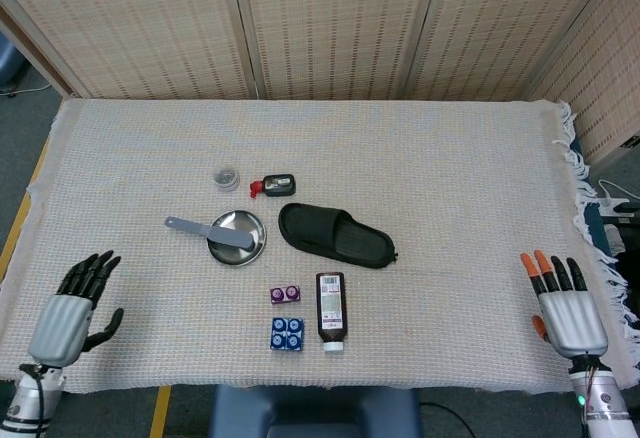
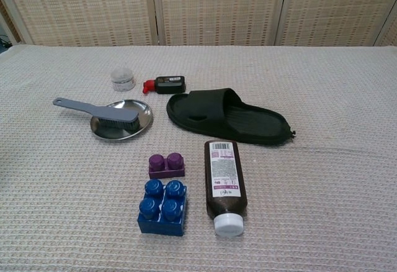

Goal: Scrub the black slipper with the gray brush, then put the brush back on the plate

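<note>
The gray brush [image 1: 213, 233] [image 2: 102, 111] lies across the round metal plate [image 1: 247, 224] [image 2: 138, 120], its handle sticking out past the plate's left rim. The black slipper [image 1: 336, 235] [image 2: 229, 116] rests on the cloth just right of the plate. My left hand [image 1: 72, 310] is at the table's near left corner, fingers spread and holding nothing. Near the right front edge is my right hand [image 1: 565, 304], also spread and holding nothing. Neither hand shows in the chest view.
A dark bottle with a white cap [image 1: 331, 310] [image 2: 224, 179] lies in front of the slipper. A purple block [image 2: 166, 164] and a blue block [image 2: 161, 207] sit beside it. A small jar [image 2: 122, 78] and a black-and-red item [image 2: 165, 84] lie behind the plate.
</note>
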`<action>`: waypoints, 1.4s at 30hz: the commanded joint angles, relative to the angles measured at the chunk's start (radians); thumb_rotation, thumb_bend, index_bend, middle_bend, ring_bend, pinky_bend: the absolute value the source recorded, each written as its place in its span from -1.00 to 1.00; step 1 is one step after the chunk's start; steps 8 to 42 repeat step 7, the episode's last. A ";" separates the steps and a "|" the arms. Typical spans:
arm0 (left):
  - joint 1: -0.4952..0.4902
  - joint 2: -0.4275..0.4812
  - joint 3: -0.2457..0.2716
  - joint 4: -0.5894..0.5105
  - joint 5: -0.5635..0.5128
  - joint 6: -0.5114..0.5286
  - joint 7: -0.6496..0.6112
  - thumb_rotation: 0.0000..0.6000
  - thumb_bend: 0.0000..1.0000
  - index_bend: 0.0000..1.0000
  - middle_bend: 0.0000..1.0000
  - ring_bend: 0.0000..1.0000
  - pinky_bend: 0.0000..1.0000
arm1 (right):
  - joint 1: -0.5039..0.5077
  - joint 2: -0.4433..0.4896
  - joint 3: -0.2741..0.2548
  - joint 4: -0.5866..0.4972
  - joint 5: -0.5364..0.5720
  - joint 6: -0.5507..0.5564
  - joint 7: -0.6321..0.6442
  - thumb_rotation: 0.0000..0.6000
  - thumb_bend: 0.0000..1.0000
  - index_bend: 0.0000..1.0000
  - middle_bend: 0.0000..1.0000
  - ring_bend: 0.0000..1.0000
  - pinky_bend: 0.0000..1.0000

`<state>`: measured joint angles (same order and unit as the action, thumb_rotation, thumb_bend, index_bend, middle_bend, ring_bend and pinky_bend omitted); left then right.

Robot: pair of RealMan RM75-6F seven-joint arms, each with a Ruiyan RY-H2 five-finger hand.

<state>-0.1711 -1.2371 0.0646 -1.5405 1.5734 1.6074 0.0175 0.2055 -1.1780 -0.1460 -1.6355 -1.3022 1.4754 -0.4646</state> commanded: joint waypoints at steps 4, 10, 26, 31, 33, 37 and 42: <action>0.067 0.007 -0.005 0.082 0.010 0.091 -0.028 1.00 -0.18 -1.00 -1.00 -1.00 -0.80 | -0.027 0.028 0.011 -0.027 -0.046 0.023 0.026 1.00 -0.62 -1.00 -1.00 -1.00 -1.00; 0.074 0.003 -0.014 0.084 0.023 0.102 -0.017 1.00 -0.18 -1.00 -1.00 -1.00 -0.79 | -0.032 0.042 0.019 -0.034 -0.051 0.006 0.050 1.00 -0.62 -1.00 -1.00 -1.00 -1.00; 0.074 0.003 -0.014 0.084 0.023 0.102 -0.017 1.00 -0.18 -1.00 -1.00 -1.00 -0.79 | -0.032 0.042 0.019 -0.034 -0.051 0.006 0.050 1.00 -0.62 -1.00 -1.00 -1.00 -1.00; 0.074 0.003 -0.014 0.084 0.023 0.102 -0.017 1.00 -0.18 -1.00 -1.00 -1.00 -0.79 | -0.032 0.042 0.019 -0.034 -0.051 0.006 0.050 1.00 -0.62 -1.00 -1.00 -1.00 -1.00; 0.074 0.003 -0.014 0.084 0.023 0.102 -0.017 1.00 -0.18 -1.00 -1.00 -1.00 -0.79 | -0.032 0.042 0.019 -0.034 -0.051 0.006 0.050 1.00 -0.62 -1.00 -1.00 -1.00 -1.00; 0.074 0.003 -0.014 0.084 0.023 0.102 -0.017 1.00 -0.18 -1.00 -1.00 -1.00 -0.79 | -0.032 0.042 0.019 -0.034 -0.051 0.006 0.050 1.00 -0.62 -1.00 -1.00 -1.00 -1.00; 0.074 0.003 -0.014 0.084 0.023 0.102 -0.017 1.00 -0.18 -1.00 -1.00 -1.00 -0.79 | -0.032 0.042 0.019 -0.034 -0.051 0.006 0.050 1.00 -0.62 -1.00 -1.00 -1.00 -1.00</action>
